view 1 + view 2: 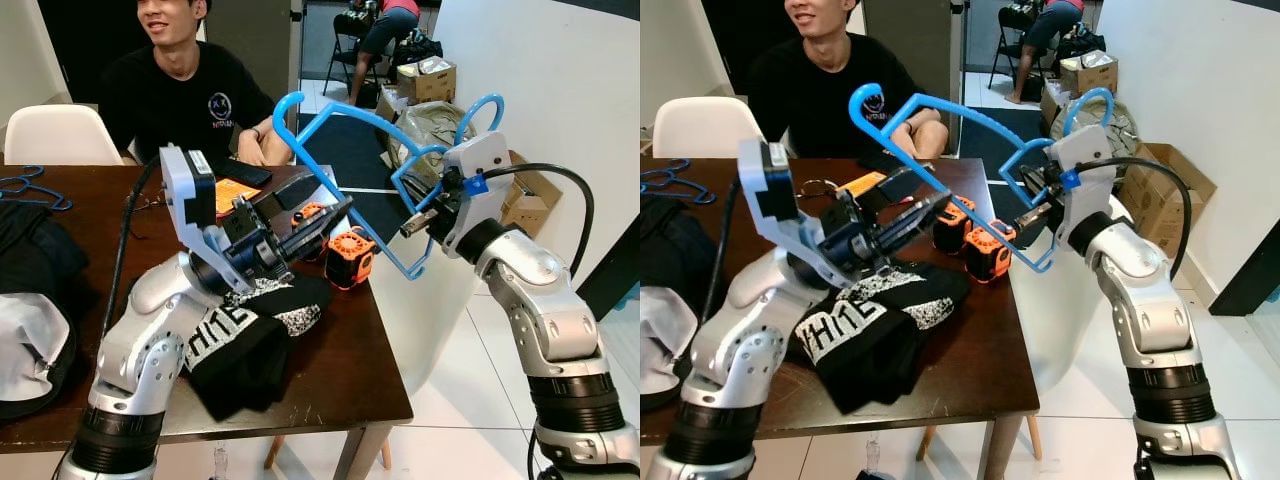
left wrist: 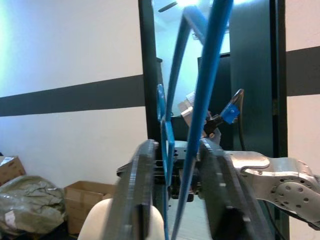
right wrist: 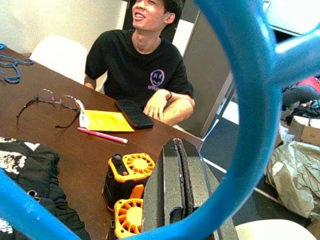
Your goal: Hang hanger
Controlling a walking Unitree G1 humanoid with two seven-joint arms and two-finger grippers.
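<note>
A blue plastic hanger [image 1: 345, 205] is held in the air over the right end of the brown table [image 1: 340, 380], its hook [image 1: 484, 103] up beside my right wrist. My left gripper [image 1: 340, 208] reaches in from the left and is open around the hanger's bars [image 2: 192, 150], which run between its two fingers. My right gripper [image 1: 412, 224] comes from the right with its fingers [image 3: 175, 165] pressed together. They poke through the hanger's loop [image 3: 252, 115], which curves around them near their base.
A person in a black T-shirt [image 1: 185, 95] sits at the table's far side. A black printed garment [image 1: 250, 340], two orange devices [image 1: 350, 258], glasses [image 3: 47, 100], a yellow pad [image 3: 105, 121] and a phone [image 3: 132, 114] lie there. More blue hangers [image 1: 30, 188] lie far left. Boxes [image 1: 530, 195] stand right.
</note>
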